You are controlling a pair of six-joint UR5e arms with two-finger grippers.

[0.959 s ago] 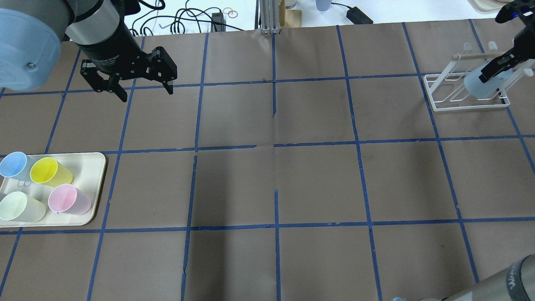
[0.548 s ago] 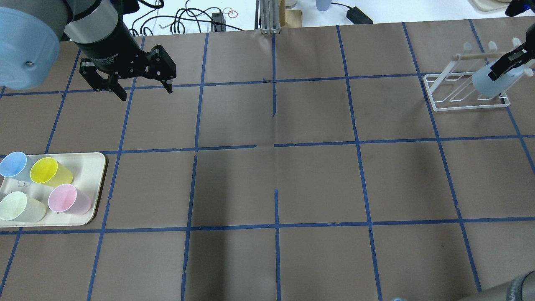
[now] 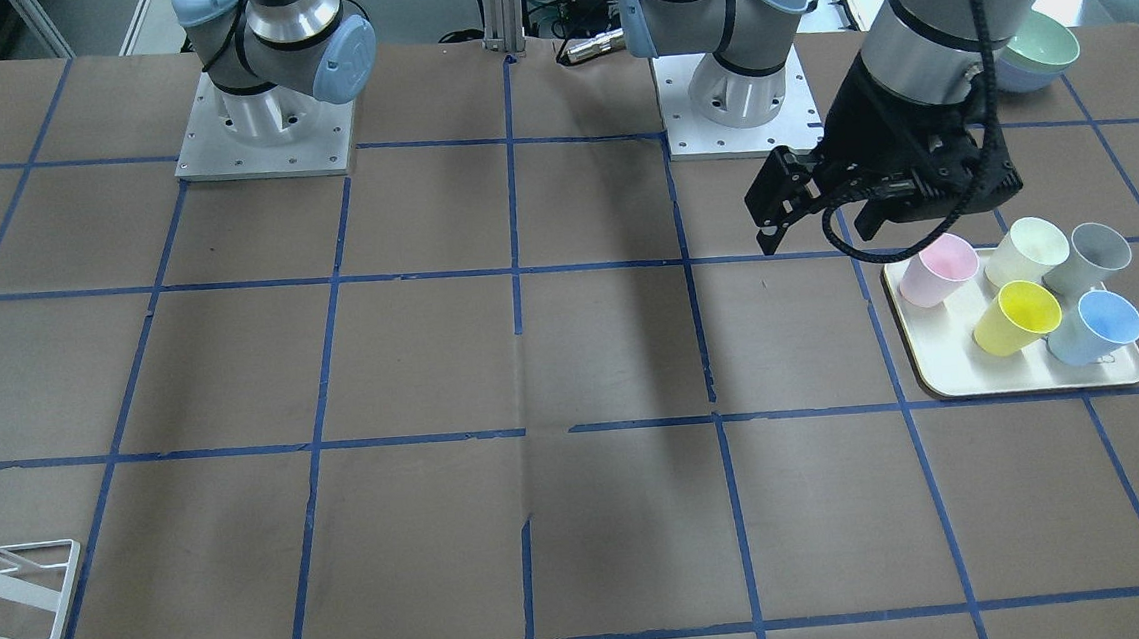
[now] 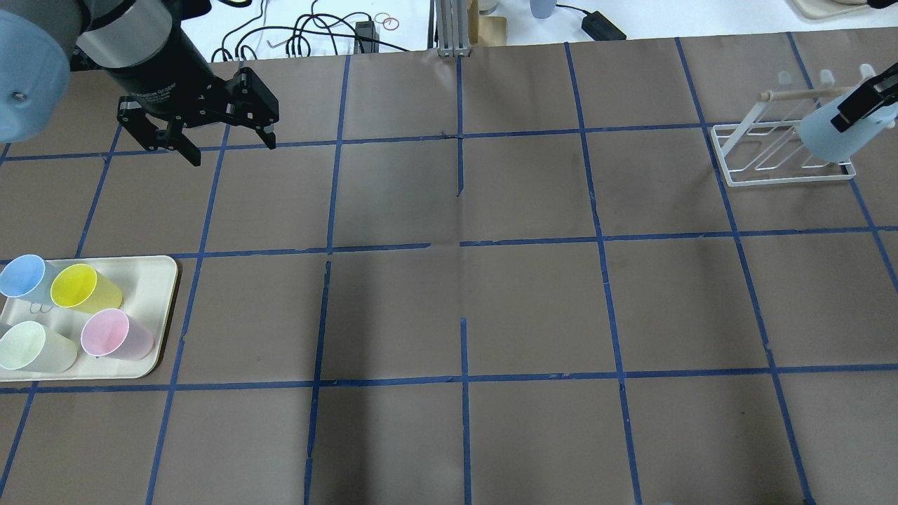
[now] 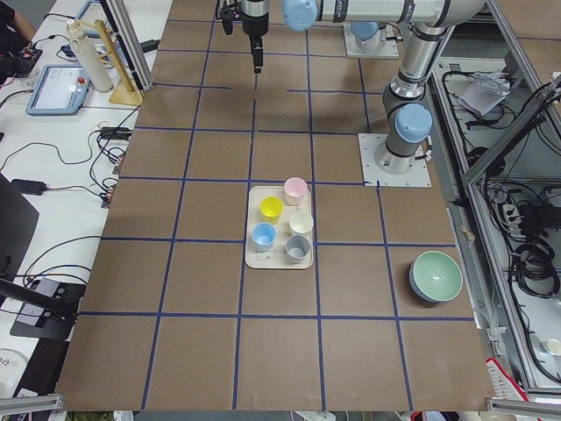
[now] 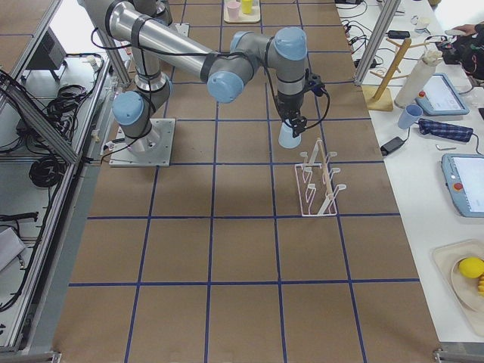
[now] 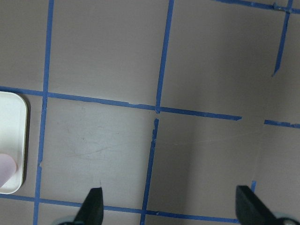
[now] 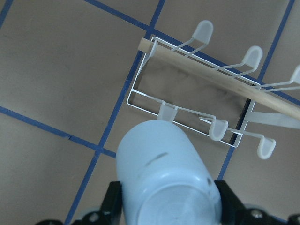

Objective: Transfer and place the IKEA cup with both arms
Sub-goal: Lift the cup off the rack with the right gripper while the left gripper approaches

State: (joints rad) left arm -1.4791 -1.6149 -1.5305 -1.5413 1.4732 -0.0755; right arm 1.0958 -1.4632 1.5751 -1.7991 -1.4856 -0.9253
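Below the right tool, clamped on the inverted IKEA cup: best lift clear of rack, carry toward left gripper.

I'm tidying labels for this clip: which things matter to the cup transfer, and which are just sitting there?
In the job: IKEA cup, held by right gripper; left gripper, jaws open; wire rack, where the cup came from.
Lying about: tray; five cups on it; green bowl.

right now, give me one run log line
right end effector: holding IKEA cup inverted near white rack | left end effector: open, empty
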